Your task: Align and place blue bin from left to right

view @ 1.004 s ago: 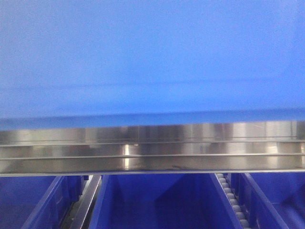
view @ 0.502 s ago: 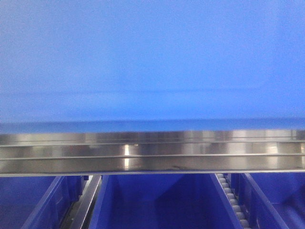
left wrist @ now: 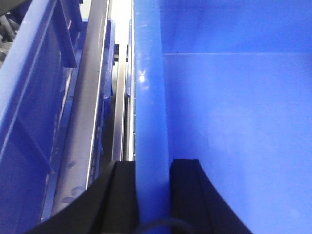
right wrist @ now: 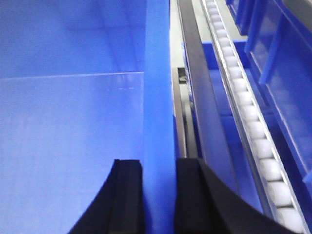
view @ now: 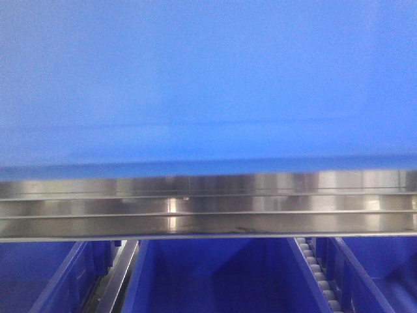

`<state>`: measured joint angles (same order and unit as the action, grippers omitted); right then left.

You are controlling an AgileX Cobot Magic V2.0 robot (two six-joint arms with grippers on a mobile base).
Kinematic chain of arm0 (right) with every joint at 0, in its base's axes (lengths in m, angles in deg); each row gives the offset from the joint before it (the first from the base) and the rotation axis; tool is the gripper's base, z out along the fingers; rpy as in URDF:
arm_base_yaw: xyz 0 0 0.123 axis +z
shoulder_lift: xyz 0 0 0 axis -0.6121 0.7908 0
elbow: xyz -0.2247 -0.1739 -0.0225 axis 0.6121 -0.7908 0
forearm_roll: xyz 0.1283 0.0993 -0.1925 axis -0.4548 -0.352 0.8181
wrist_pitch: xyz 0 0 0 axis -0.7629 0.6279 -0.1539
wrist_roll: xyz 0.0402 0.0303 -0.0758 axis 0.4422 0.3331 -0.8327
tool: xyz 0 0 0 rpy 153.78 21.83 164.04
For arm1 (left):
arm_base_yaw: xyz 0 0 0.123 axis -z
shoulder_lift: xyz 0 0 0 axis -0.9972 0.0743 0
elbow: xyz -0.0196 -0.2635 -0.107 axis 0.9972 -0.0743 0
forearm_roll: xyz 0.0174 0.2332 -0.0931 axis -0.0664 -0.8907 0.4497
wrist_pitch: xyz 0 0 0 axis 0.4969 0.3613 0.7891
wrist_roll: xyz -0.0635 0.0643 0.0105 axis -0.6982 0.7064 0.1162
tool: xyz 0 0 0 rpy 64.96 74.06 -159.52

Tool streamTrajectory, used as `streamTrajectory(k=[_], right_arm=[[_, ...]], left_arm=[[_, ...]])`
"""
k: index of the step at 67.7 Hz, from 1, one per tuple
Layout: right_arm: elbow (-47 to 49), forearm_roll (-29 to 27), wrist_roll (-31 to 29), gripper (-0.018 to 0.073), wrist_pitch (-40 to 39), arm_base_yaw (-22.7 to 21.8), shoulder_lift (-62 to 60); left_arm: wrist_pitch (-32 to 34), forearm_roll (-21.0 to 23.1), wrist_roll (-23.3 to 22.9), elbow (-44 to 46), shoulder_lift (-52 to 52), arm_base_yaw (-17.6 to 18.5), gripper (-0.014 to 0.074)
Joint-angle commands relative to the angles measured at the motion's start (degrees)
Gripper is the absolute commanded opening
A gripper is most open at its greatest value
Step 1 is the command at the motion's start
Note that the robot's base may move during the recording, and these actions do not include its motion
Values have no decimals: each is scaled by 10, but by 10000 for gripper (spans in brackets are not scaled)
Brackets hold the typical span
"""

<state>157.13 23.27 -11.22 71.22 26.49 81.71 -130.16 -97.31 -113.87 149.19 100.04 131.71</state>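
Left claw (left wrist: 152,168) and right claw (right wrist: 159,166) each clamped a side wall of the blue bin (view: 208,85).

Black fingers (left wrist: 119,195) of each claw straddled a wall, one inside and one outside, closed tight on the plastic. The bin filled the upper front view, its lower edge just above a steel rack beam (view: 208,205). The grasp looked done; easing the bin into line and letting go seemed left, though whether it already rested on anything could not be told. Darker bins (view: 215,277) sat on the level below. A metal rail (left wrist: 92,97) and a neighbouring bin (left wrist: 27,107) ran close beside the left wall, and a roller track (right wrist: 243,114) beside the right, so there was probably little room to shift sideways.
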Motion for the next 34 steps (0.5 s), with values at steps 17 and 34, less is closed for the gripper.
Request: streamTrajectory(k=[17, 34], right_arm=[[4, 11, 3, -79, -139, 5, 0], [4, 11, 3, -79, -171, 5, 0]], left_arm=[[61, 14, -2, 6, -7, 12, -111], [61, 14, -2, 6, -7, 12, -111]])
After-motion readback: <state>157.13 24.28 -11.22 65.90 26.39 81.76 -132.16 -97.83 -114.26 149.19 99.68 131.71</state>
